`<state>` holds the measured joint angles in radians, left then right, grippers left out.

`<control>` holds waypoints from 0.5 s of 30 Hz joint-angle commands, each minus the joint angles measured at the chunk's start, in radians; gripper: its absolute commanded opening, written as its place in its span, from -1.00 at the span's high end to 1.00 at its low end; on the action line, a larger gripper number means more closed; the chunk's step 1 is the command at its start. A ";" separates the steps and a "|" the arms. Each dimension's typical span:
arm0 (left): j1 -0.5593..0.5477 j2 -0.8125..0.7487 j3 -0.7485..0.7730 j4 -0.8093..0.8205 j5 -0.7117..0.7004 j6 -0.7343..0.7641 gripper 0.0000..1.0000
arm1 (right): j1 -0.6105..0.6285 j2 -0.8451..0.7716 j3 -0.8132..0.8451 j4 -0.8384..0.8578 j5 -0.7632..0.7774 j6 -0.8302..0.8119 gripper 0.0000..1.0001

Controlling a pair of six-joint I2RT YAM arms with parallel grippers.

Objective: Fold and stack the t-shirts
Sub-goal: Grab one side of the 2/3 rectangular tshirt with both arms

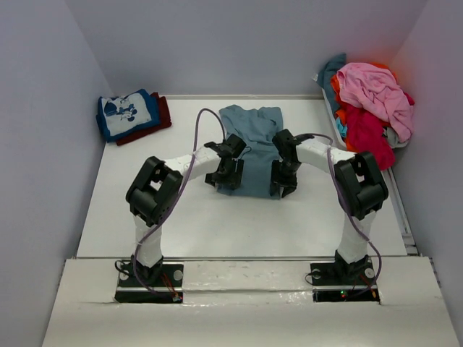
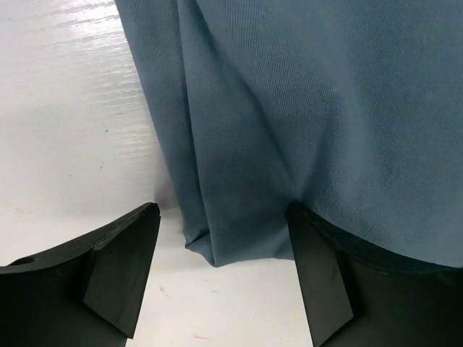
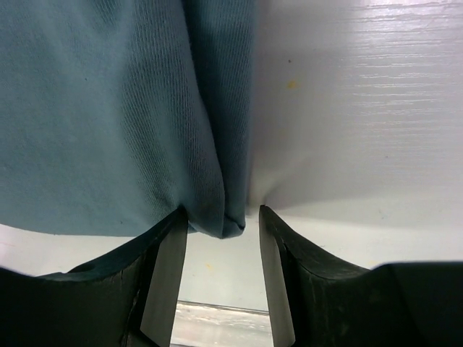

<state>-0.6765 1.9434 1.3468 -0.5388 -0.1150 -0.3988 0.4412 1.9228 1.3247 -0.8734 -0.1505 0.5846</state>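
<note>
White table (image 1: pixel 217 224) bears two stacked tees (image 1: pixel 130 114) and one slate-blue tee (image 1: pixel 255 134), left pincer (image 2: pixel 223 211) and right pincer (image 3: pixel 221 213) spread astride its corners.

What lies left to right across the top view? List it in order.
cartoon-print tee, folded → left gripper → slate-blue t-shirt → right gripper → heap of unfolded t-shirts

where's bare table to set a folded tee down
Bare table runs along the near strip in front of the slate-blue tee, and at the back between that tee and the folded stack. Crowded: the centre, and the far-right pile.
</note>
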 commanded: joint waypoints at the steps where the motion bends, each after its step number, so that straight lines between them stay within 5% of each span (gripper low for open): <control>1: -0.017 -0.018 -0.058 -0.015 0.029 -0.023 -0.63 | 0.022 -0.002 -0.025 0.048 -0.032 0.021 0.01; 9: -0.017 -0.029 -0.100 -0.007 0.029 -0.048 -0.44 | 0.031 0.004 -0.056 0.080 -0.047 0.030 0.13; 15: -0.028 -0.040 -0.124 -0.004 0.025 -0.061 0.04 | 0.040 -0.001 -0.061 0.086 -0.047 0.035 0.47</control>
<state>-0.6888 1.9053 1.2762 -0.4690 -0.0895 -0.4496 0.4606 1.9228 1.2915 -0.8265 -0.1955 0.6090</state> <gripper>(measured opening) 0.570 0.334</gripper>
